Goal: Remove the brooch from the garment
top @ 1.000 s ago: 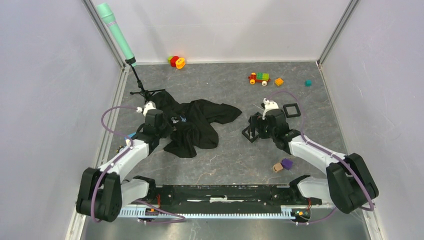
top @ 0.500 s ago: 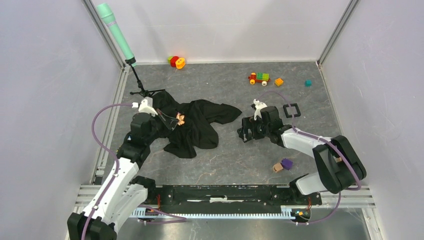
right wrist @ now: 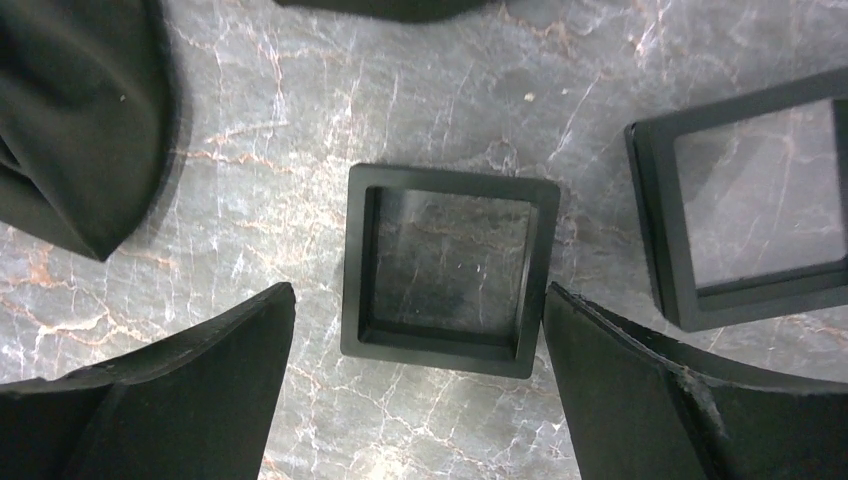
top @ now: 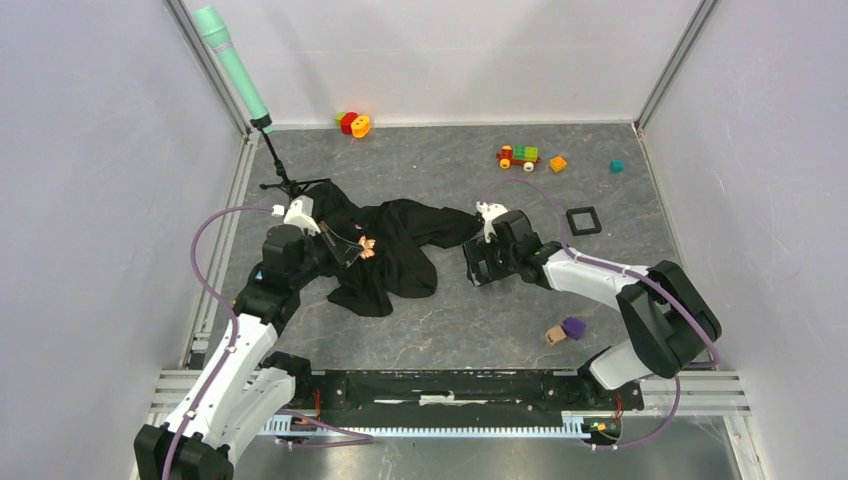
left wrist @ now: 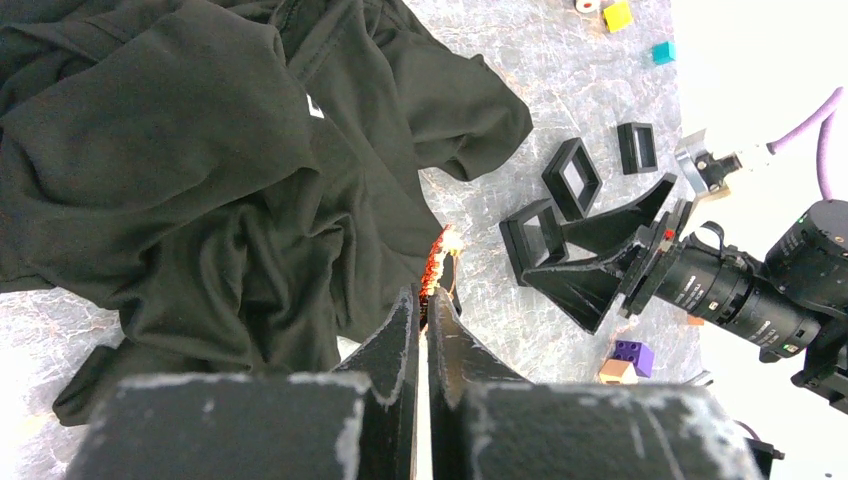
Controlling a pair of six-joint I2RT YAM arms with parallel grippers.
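The garment [top: 400,250] is a crumpled black T-shirt at centre-left; it also shows in the left wrist view [left wrist: 200,170] and the right wrist view [right wrist: 70,110]. My left gripper [top: 356,248] [left wrist: 427,300] is shut on the tiny orange brooch [top: 366,245] [left wrist: 438,262], held at the fingertips over the shirt's right folds. I cannot tell whether the brooch touches the cloth. My right gripper [top: 476,262] [right wrist: 420,330] is open, its jaws straddling a black square frame [right wrist: 450,270] on the floor just right of the shirt.
A second black frame [right wrist: 750,200] lies beside the first, another further right [top: 583,220]. A green microphone on a stand [top: 232,65] leans at back left. A toy train [top: 518,155], orange cube [top: 558,163], teal cube [top: 617,166], ring toys [top: 354,123] and small blocks [top: 567,328] lie around.
My left arm has pulled back and lifted, bringing the brooch into view above the shirt. My right gripper has moved left toward the shirt's edge.
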